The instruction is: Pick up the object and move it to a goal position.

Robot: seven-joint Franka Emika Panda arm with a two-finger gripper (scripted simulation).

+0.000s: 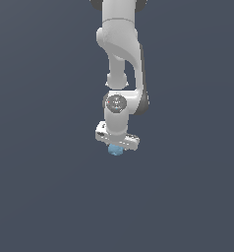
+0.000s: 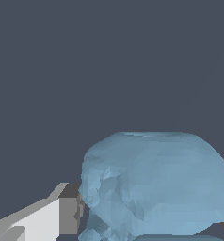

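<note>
From where I stand, the white arm (image 1: 120,59) hangs straight down over a plain dark grey floor, and the end effector (image 1: 117,147) at its foot has the object (image 1: 115,150) tucked right underneath it, a small light-blue lump peeping out below the white crossbar. In the wrist view the object (image 2: 154,183) fills most of the near field, rounded on top and rough and faceted down one side, and a grey finger pad (image 2: 69,215) on its white finger sits hard up against that rough flank. The opposite finger is barely in the picture at the far edge, so I can only judge, but it looks to me as though the end effector is clamped around the lump rather than standing loose beside it. Whether the lump rests on the ground or is already lifted clear I cannot tell, since nothing in the flat grey surround gives a shadow or an edge to go by. No goal marker shows in either view. My reading is that the grasp is made, or very nearly so, and the carrying part of the job is what remains. The next move would call for a firm hold kept on that uneven, rounded shape, which might twist or slip between flat pads, and then a steady lift and travel toward wherever the goal lies.
</note>
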